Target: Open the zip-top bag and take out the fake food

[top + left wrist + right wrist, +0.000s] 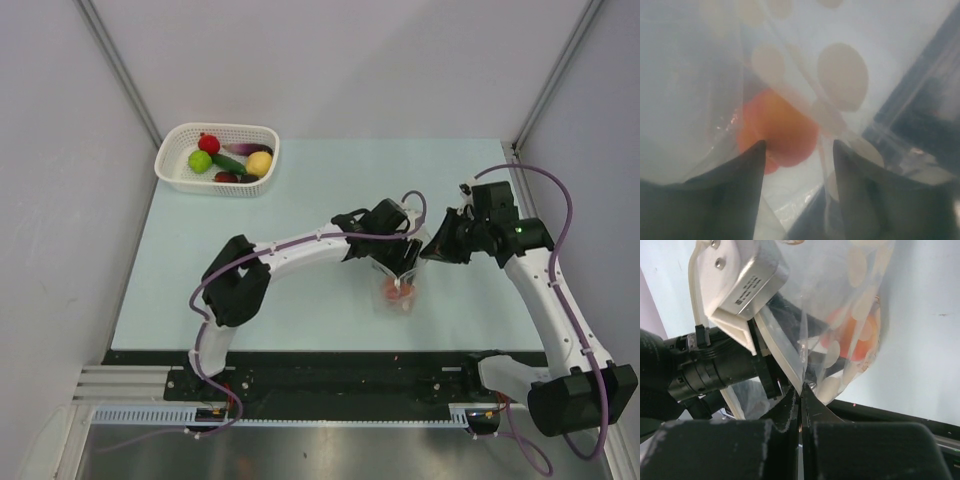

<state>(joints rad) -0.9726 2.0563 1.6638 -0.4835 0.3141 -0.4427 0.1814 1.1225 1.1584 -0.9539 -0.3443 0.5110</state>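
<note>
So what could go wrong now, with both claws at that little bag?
The right gripper pinches only a thin edge of the zip-top bag; it could slip free. The left gripper is open, with the orange fake food sitting off toward one finger, so closing might nudge it aside or catch plastic instead.

Orange fake food point(403, 292) inside zip-top bag point(383, 301)

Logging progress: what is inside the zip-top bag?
One orange-red toy fruit shows through the zip-top bag. The left tool and the bag's white spots hide the rest; other pieces cannot be seen.
</note>
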